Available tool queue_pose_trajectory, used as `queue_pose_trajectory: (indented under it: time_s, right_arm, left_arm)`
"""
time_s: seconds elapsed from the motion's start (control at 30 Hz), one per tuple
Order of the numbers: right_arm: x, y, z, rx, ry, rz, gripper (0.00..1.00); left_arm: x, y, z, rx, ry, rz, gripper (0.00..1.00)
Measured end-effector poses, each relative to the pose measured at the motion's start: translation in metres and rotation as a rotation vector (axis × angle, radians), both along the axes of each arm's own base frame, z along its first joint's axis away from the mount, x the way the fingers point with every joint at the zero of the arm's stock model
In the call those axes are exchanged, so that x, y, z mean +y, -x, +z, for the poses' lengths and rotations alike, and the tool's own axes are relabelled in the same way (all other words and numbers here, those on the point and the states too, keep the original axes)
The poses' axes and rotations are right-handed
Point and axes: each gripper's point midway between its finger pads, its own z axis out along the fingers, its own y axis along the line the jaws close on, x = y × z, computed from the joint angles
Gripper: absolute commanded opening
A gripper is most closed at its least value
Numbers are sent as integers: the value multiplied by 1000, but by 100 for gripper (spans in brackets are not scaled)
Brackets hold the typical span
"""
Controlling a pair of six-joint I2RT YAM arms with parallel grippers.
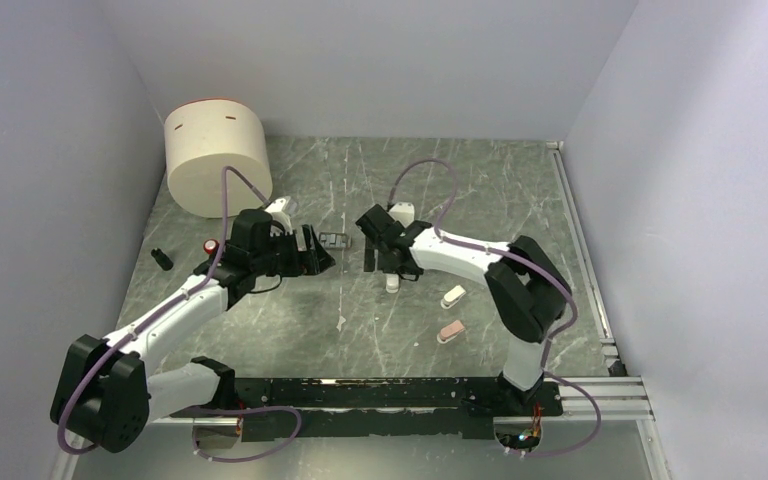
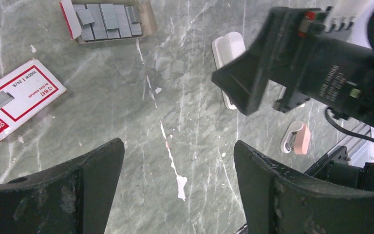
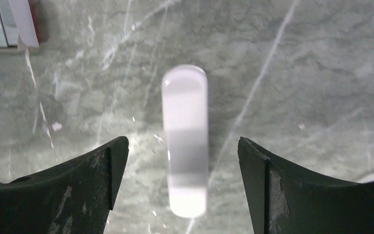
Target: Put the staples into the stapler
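Walls: pale lilac-grey panels, plain and matte; left wall [image 1: 50,150], far wall [image 1: 380,60], right wall [image 1: 700,150], closing three sides.
Table top [image 1: 500,190]: grey-green marbled surface, white veins and scratches throughout.
Right edge: aluminium rail [image 1: 571,200], near to far.
Near edge: black mounting strip [image 1: 380,392], silver extrusion [image 1: 610,398] at right end.
Light: even, diffuse; soft shadows.

table [image 2: 199,122]: stone-look grey-green slab, white veins, low sheen, scratched and flecked
staples [image 2: 108,19]: grey metal strips, dull satin shine
tray [image 2: 149,22]: brown raw card, matt
box sleeve [image 2: 22,100]: red-and-white printed card, smooth, faint gloss
stapler [image 3: 185,141]: white plastic, smooth, glossy; view blurred
left gripper fingers [image 2: 73,190]: black plastic, matt, scuffed grey
right gripper fingers [image 3: 292,195]: black matt plastic, edges rubbed pale
pink piece [image 2: 299,139]: pink plastic, smooth
cylinder [image 1: 217,155]: off-white, matt; material unclear
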Motion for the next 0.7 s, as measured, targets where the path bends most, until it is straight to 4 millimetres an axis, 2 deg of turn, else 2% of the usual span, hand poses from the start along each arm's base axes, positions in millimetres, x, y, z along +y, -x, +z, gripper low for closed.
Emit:
queue_pose_trajectory:
  time_s: [0.13,0.23,0.4,0.7]
  right_arm:
    - [-10,13,18,-3,-12,31,72]
    - [-10,19,29,-6,-44,57,67]
    - [-12,34,18,42,-56,95,62]
    - [-8,40,7,81,-63,123,40]
  left_arm:
    - [0,-1,3,-14,9,8,89]
    - [-1,-2,3,-15,17,12,97]
    - [-3,-2,3,-13,31,20,97]
    - [-9,-1,-3,19,51,26,84]
